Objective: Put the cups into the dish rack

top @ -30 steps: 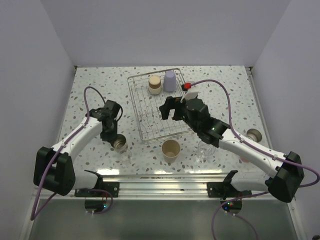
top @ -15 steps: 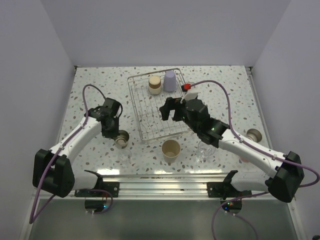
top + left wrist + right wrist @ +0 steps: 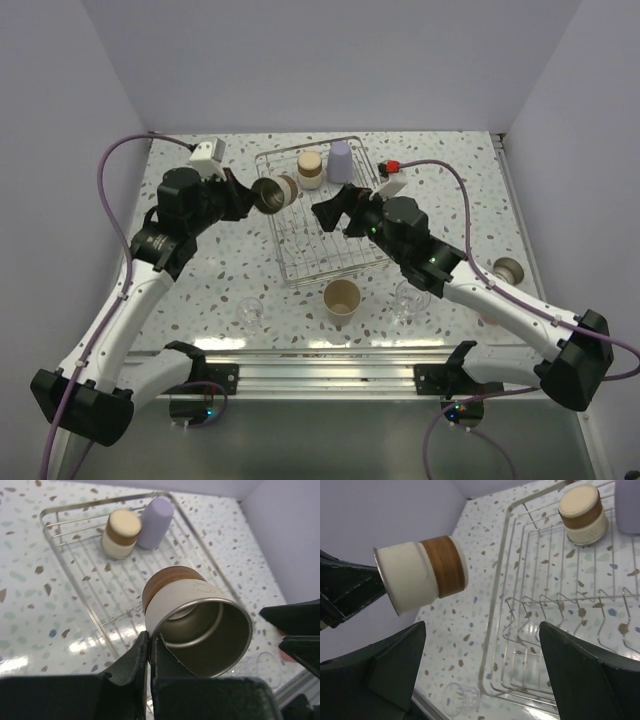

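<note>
We see the left end effector [image 3: 149,645] closed tight on the rim of a steel cup [image 3: 197,622]. Its fingers [image 3: 135,655] are pressed nearly together, with only the cup's wall between them. The cup is carried clear of the surface [image 3: 200,290] and lies on its side. Its open mouth faces back toward the left wrist, and its brown-banded base points toward the dish rack [image 3: 300,255]. From above, we find it hanging right at the rack's left rim, beside the far half of the basket.

The right end effector [image 3: 335,212] hovers over the middle of the rack with its fingers spread wide and nothing between them. In its own wrist view, the carried cup shows up and to the left, well apart from both fingers.

Two cups already sit at the far end of the rack: an inverted banded cup [image 3: 311,170] and, just beside it on the right, a lavender cup [image 3: 341,161], also mouth down.

On the surface in front of the rack, a beige tumbler [image 3: 342,298] stands upright with its mouth open. A left clear glass [image 3: 250,315] stands apart to one side of it, and a right clear glass [image 3: 406,302] stands on the other, close against the right arm.
</note>
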Robot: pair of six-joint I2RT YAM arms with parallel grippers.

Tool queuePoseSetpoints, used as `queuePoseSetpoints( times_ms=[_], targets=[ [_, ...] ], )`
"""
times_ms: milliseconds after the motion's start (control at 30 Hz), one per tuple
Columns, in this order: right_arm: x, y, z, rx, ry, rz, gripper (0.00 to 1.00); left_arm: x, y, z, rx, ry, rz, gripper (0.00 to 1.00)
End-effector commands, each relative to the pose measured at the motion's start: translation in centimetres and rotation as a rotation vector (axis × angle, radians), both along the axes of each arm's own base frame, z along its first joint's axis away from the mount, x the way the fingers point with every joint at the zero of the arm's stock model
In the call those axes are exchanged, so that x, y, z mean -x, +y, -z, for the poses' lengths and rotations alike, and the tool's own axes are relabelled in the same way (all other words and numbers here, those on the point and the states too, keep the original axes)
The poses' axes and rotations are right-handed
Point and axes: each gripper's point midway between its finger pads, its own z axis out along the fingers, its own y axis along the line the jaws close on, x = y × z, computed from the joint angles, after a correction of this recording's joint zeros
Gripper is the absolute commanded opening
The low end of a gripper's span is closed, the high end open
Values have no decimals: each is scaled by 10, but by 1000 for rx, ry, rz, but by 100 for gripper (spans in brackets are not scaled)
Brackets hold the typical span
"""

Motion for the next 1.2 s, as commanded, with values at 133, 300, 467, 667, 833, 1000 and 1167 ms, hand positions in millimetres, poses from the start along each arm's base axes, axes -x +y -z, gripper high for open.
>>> queuePoseSetpoints(
  times_ms=[133,300,467,667,833,1000,1167],
  targets=[
    [6,-17,-88,-475,-117,-37,98,8,-23,-92,357,-313,208,0],
    [7,-24,-113,-744,-115,-102,98,30,-23,-118,554,-449,328,0],
    [0,0,-124,-817,-93,-207,98,43,-31,-115,686,-495,431,0],
    [-8,19,-121,-876,-66,-282,98,47,-33,-109,753,-512,482,0],
    [-9,27,-126,-938,-83,-336,98,39,-33,-98,764,-490,463,0],
    [-4,26,-133,-1031,-142,-385,98,33,-32,-90,757,-481,441,0],
    [4,15,-144,-1145,-218,-428,98,32,-32,-87,760,-482,434,0]
  ],
)
